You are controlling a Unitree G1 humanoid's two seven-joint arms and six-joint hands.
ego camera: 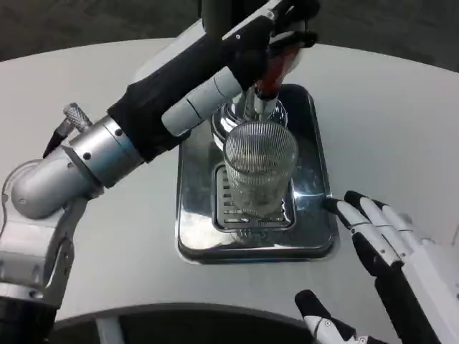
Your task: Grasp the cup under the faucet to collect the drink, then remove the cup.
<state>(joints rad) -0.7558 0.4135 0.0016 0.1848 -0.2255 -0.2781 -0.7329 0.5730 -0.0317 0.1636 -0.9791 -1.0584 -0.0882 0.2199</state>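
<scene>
Fingers [369,222] of your right hand [391,265] are spread apart and hold nothing; the hand lies low at the right of the head view, palm side turned toward the tray, with its fingertips just beside the tray's right rim. Its thumb [319,315] sticks out separately near the bottom edge. You can see a gap between that hand and the cup.

Your left hand [283,29] is up at the top of the view, reached across from the left on its silver forearm [86,161] and black sleeve [179,86]. It is open at the red tap handle [276,68] of the faucet [254,107].

Just below the faucet's chrome spout stands the cup [260,168], a clear ribbed glass, upright on the slotted drain grate [231,208]. Whether it holds any drink, you cannot tell from here.

The grate sits in the shiny metal drip tray [193,222], which rests on the white table [387,107]. At the top edge a dark floor [72,25] shows beyond the table.
</scene>
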